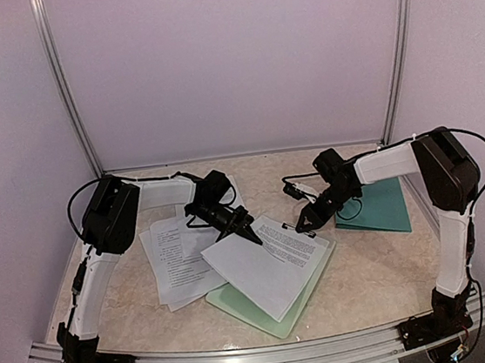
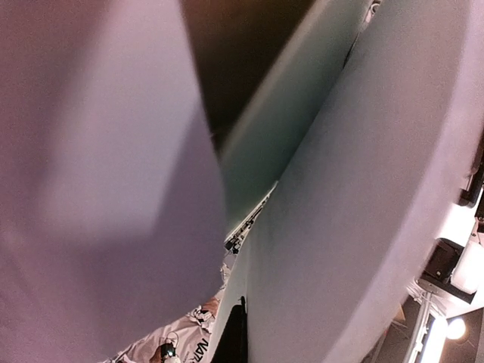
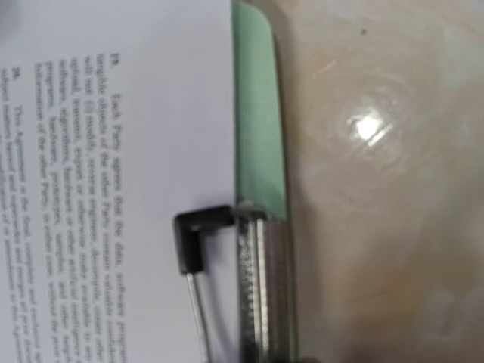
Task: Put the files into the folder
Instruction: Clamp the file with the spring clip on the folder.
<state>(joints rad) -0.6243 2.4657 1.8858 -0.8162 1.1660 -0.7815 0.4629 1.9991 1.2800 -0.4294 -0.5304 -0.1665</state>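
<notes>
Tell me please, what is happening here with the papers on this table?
Two robot arms are sorting papers. The left gripper is shut at the upper corner of a white sheet lying on the pale green clipboard; whether it really pinches the sheet is unclear. The right gripper is closed on the clipboard's metal clip, next to a printed sheet. More sheets lie to the left. The dark teal folder lies flat under the right arm, with no sheet on it.

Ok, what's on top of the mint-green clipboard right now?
A printed sheet lies on the clipboard, with a plain white sheet skewed over it. They cover most of the board, so any further pages beneath cannot be seen.
</notes>
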